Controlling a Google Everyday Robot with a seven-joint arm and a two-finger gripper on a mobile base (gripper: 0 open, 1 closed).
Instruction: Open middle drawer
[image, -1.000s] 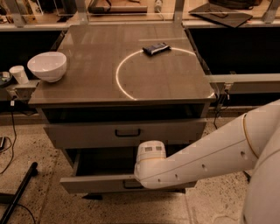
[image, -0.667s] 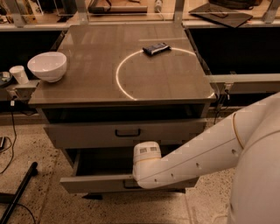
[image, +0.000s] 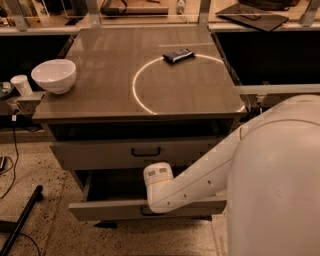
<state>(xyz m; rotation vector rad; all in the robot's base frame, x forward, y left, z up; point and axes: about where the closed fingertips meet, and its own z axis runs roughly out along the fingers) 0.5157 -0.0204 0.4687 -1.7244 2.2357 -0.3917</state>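
Camera view is filled at the right by the robot's white body (image: 280, 180), from which the white arm (image: 200, 182) reaches left and down toward the front of a grey cabinet (image: 62, 165). The cabinet's flat brown-grey top (image: 100, 100) carries a thin bright ring of light (image: 133, 90). Below the top, the upper drawer (image: 95, 152) sits closed, its black handle (image: 146, 151) at the middle of its front. Under it the middle drawer (image: 110, 210) stands pulled well out from the cabinet, its low, wide front toward the camera and the dark inside of its box open to view behind. The arm's rounded wrist (image: 160, 181) hangs over this drawer just behind the front panel, and the gripper (image: 148, 210) is down at the middle of that panel, almost wholly hidden by the wrist; whether it is clenched or released cannot be told. A white bowl (image: 54, 75) stands at the left edge of the top, with a small white cup (image: 21, 85) just beyond it on a lower ledge. A small dark packet (image: 178, 55) lies on the far arc of the ring.
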